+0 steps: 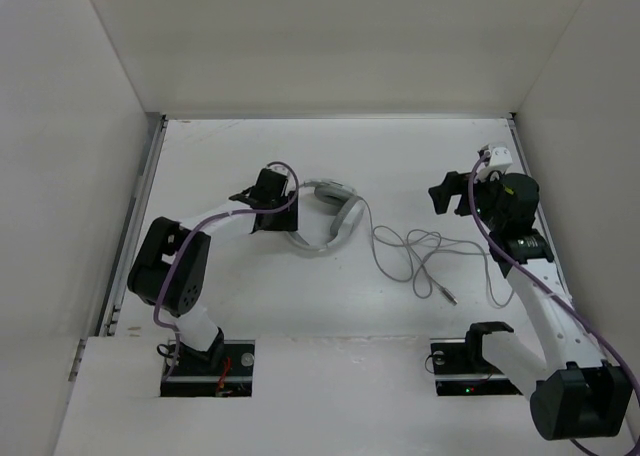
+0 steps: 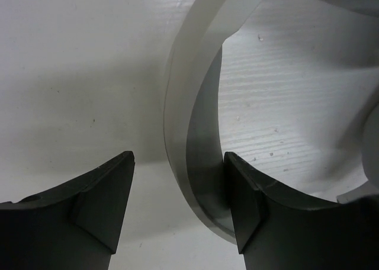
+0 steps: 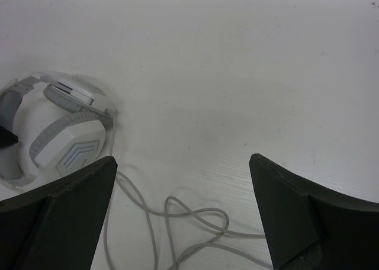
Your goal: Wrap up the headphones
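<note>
The light grey-white headphones [image 1: 330, 221] lie on the white table left of centre, earcups at the right side. Their thin grey cable [image 1: 410, 246] runs right in loose loops and ends in a small plug [image 1: 450, 298]. My left gripper [image 1: 272, 211] is open around the headband [image 2: 201, 134]; the band rests against the right finger [image 2: 249, 193] with a gap to the left finger. My right gripper [image 1: 452, 191] is open and empty, held above the table right of the cable. In the right wrist view it [image 3: 183, 160] looks over the cable loops [image 3: 195, 217] and the headphones [image 3: 71, 142].
White walls enclose the table on the left, back and right. A metal rail [image 1: 145, 176] runs along the left edge. The two arm bases [image 1: 205, 361] [image 1: 470, 361] sit at the near edge, with purple arm cables along both arms.
</note>
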